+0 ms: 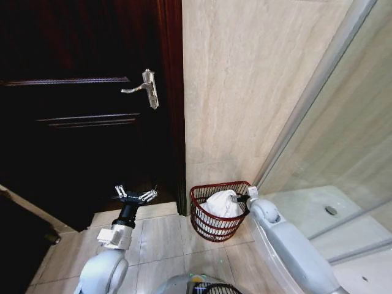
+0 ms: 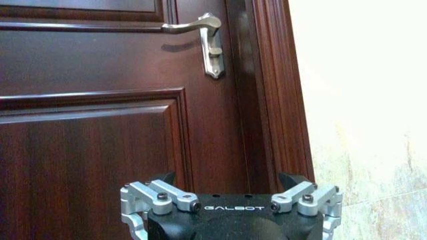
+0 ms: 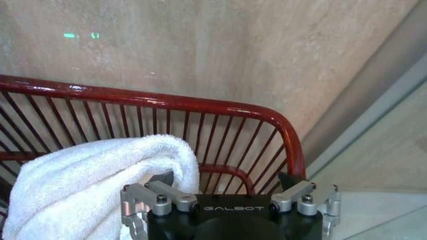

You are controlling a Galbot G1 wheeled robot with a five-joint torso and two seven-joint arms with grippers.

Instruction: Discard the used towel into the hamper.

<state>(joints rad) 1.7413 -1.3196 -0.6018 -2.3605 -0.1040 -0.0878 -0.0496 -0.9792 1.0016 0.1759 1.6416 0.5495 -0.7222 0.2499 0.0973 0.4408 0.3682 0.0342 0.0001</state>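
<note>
Beige-tiled corner: red wire hamper heaped with white towel, right pincer spread wide.

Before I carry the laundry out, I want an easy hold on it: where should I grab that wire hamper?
Take the hamper by its thick top rim, coming from above on the door-side edge. The rim is a smooth rounded bar, the towel mounds inside, and the right hand sits at the far edge.

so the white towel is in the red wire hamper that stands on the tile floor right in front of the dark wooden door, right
Not quite: the red wire hamper holding the white towel stands on the tile floor against the beige stone wall, beside the dark wooden door, as the head view shows.
</note>
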